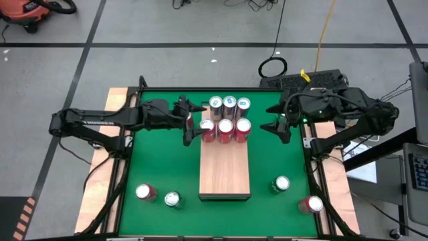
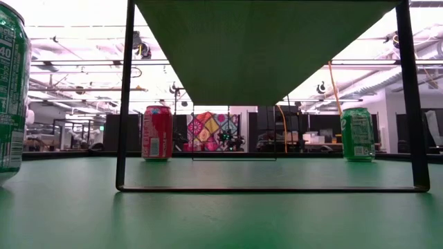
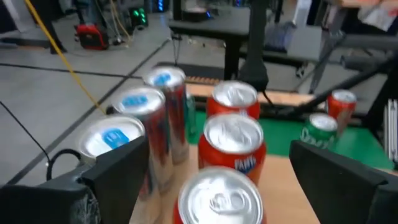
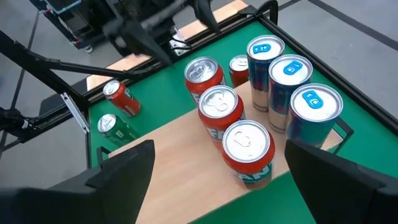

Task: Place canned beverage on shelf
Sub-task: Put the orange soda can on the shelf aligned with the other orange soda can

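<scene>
The shelf (image 1: 225, 171) is a pale wooden board in the middle of the green table; the low view shows its underside (image 2: 266, 48) raised on a thin black frame. At its far end stand three red cans (image 1: 225, 128) and, behind them, three silver-blue cans (image 1: 229, 102). My left gripper (image 1: 190, 127) hovers open just left of the leftmost red can (image 3: 221, 199), both fingers still short of it, touching nothing. My right gripper (image 1: 273, 127) is open to the right of the cans, and its wrist view looks down on them (image 4: 247, 144).
Loose cans stand on the green table: a red one (image 1: 144, 193) and a green one (image 1: 173, 199) near left, a green one (image 1: 281, 184) and a red one (image 1: 312, 204) near right. The near half of the shelf is bare wood. Wooden strips edge the table.
</scene>
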